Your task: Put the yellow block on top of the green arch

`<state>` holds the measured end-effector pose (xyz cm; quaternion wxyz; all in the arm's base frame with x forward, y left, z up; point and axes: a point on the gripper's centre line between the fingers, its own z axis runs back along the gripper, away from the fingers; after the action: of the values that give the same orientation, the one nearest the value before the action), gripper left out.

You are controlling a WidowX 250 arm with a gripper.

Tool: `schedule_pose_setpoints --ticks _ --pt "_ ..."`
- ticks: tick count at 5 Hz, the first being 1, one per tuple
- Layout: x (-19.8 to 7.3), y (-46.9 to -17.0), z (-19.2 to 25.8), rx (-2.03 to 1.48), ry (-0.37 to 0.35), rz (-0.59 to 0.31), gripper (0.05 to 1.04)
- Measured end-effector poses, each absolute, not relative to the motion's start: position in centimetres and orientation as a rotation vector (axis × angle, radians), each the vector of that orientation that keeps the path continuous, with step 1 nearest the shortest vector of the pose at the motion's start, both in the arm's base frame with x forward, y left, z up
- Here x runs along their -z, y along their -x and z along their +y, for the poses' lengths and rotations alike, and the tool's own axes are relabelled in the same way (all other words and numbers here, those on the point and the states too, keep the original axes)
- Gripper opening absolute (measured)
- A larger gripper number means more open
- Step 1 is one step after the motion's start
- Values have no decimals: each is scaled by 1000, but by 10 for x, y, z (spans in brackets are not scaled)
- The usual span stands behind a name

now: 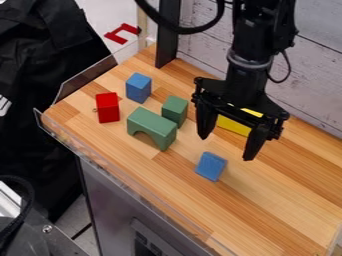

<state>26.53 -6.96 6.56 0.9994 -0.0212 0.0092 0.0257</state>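
The gripper (226, 146) hangs at right of centre over the wooden counter, its two fingers wide open. Behind it lies the yellow block (232, 126), partly covered by the gripper's body and right finger; it appears in the opening between the fingers, and the height of the fingertips above the counter is hard to judge. Left of the gripper, the green arch (155, 126) stands on the wood with its opening facing down and its top bare.
A small green block (175, 110) stands close behind the arch. Further left are a blue block (138, 87) and a red block (107, 107). Another blue block (211, 166) lies in front of the gripper. A clear rim edges the counter (287, 200), and a wall stands behind.
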Motion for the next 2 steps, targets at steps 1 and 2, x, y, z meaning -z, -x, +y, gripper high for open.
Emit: schedule_pose_setpoints --ticks 1,2 --pt "-57 -261 -69 -52 33 53 999" --pt "-62 -270 -73 -136 25 8 999"
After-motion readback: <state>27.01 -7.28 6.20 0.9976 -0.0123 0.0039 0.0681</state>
